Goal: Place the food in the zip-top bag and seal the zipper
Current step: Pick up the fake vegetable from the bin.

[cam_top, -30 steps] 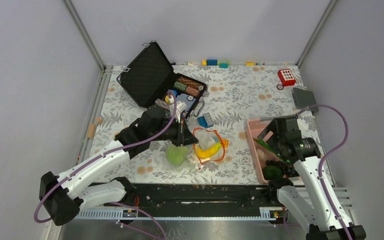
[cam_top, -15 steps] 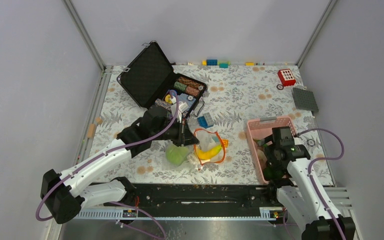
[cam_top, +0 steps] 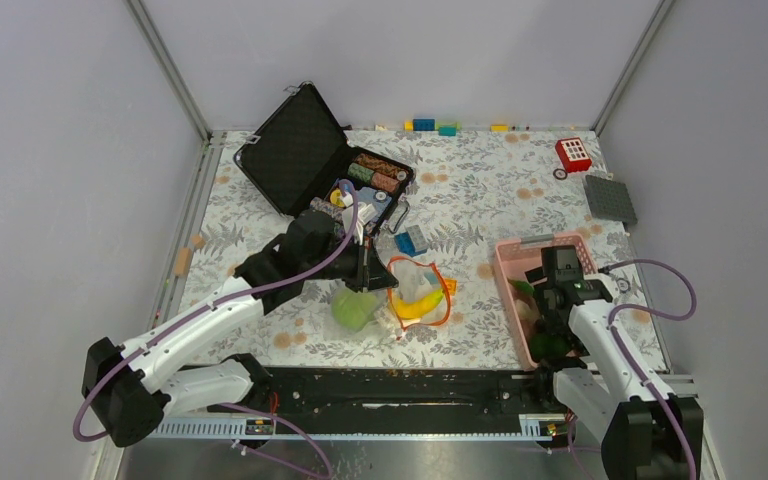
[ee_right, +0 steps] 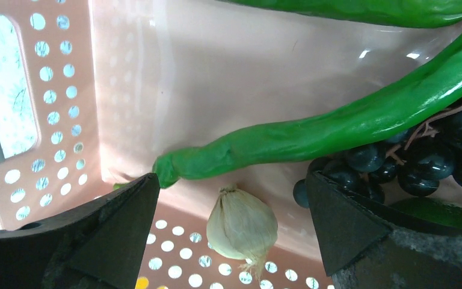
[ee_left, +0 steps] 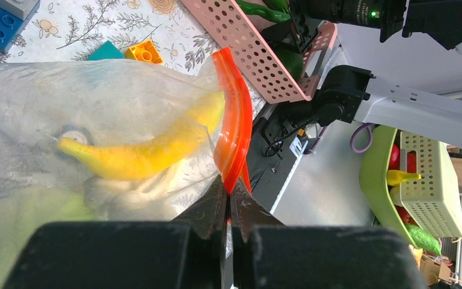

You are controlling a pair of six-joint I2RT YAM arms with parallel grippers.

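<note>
Pinching the orange-red zipper (ee_left: 233,141) of the zip-top bag (cam_top: 418,290) mid-bench, our left end effector (ee_left: 228,208) is clamped shut. Our right end effector (ee_right: 231,232), spread wide, straddles a garlic bulb (ee_right: 242,224) inside the pink basket (cam_top: 516,262).

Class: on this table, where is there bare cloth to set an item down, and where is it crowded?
Free: the floral cloth between the zip-top bag and pink basket, and behind them toward the red toy. Crowded: around the black case and bag.
</note>
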